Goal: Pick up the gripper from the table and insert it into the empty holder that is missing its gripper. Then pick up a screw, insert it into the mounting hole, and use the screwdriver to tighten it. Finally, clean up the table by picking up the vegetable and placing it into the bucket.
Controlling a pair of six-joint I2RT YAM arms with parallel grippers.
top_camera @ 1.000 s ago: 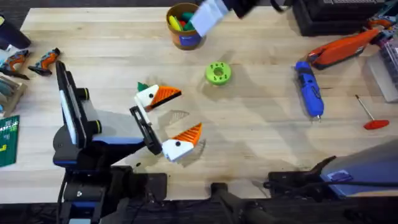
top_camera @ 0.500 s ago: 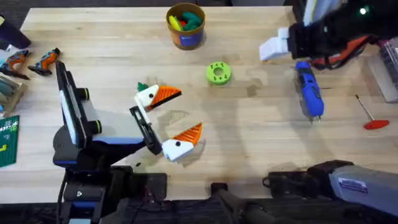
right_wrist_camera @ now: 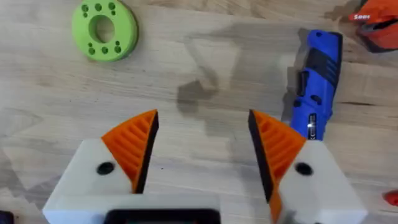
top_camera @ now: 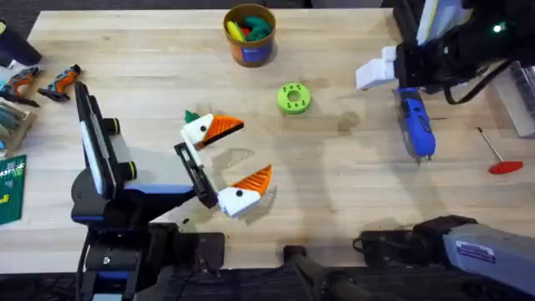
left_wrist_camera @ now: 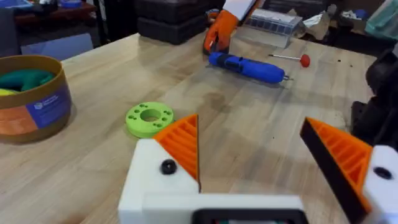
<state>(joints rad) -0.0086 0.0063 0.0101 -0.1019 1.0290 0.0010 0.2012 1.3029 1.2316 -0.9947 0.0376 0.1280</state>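
My right gripper (top_camera: 380,68) (right_wrist_camera: 202,118) hangs open above the table, just left of the far end of the blue screwdriver (top_camera: 415,125) (right_wrist_camera: 317,81), which lies flat at the right. The left gripper (top_camera: 230,159) (left_wrist_camera: 249,124) rests open at centre-left. All its fingers (left_wrist_camera: 180,146) and the right one's carry orange tips. The bucket (top_camera: 249,52) (left_wrist_camera: 37,106) stands at the back centre with a green toy (top_camera: 259,29) among others inside. A small dark-green piece (top_camera: 191,115) peeks from behind the left gripper's far finger; I cannot tell whether it is the vegetable. The loose gripper, a bare holder and the screw are out of view.
A lime-green disc (top_camera: 292,98) (right_wrist_camera: 104,29) lies mid-table. A thin rod with a red handle (top_camera: 500,159) lies at the far right, and an orange tool (top_camera: 460,67) behind the screwdriver. Small tools (top_camera: 42,84) clutter the left edge.
The right arm swung from over the bucket rightward and now hovers by the screwdriver's far end. The bucket's contents are uncovered. The left arm has not moved.
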